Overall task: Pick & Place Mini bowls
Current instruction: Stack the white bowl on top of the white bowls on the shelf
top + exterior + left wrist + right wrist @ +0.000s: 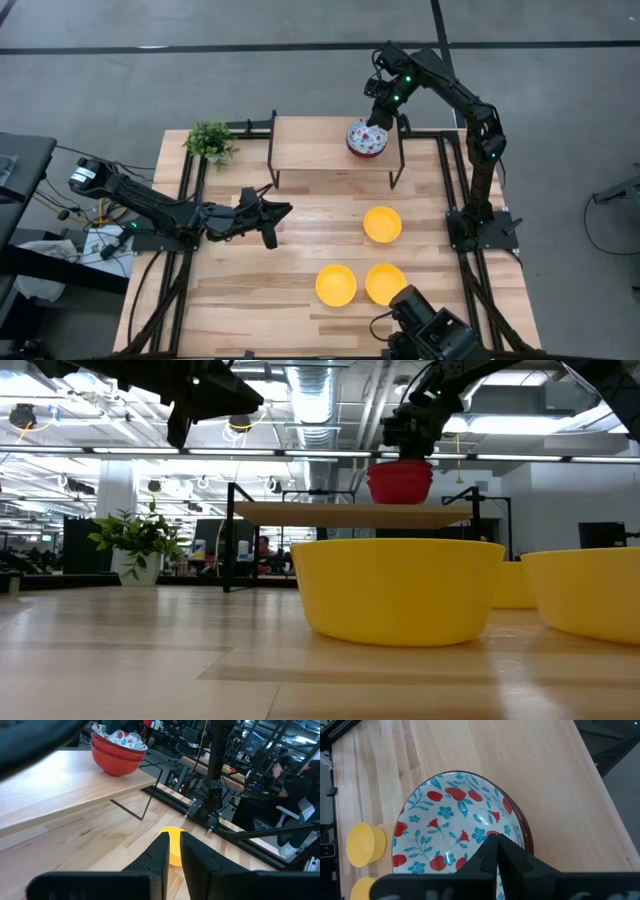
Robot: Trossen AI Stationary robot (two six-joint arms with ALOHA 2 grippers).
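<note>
A stack of nested mini bowls (367, 140), red outside and white with a red-and-blue floral pattern inside (450, 820), rests on its base on a raised wooden shelf (320, 145). My right gripper (495, 842) is shut and slants down over the top bowl's inside, near its rim. Three yellow mini bowls (382, 224) (336, 284) (385, 284) sit upright on the table. My left gripper (172, 842) hovers level above the table's left half (280, 212). It points toward the yellow bowls, shut to a narrow slit with nothing in it. My right gripper's shut fingertips (490, 850) hang over the inner wall of the top floral bowl (470, 837), coming from above at a slant. In the low view the gripper (408, 450) reaches down to the stack's rim (400, 464). I cannot tell whether it touches the bowl.
The shelf stands on thin black metal legs (272, 160) at the table's far side. A small potted plant (210, 142) sits at the far left corner. A black camera mount (430, 330) stands at the near edge. Bare wood lies left of the yellow bowls.
</note>
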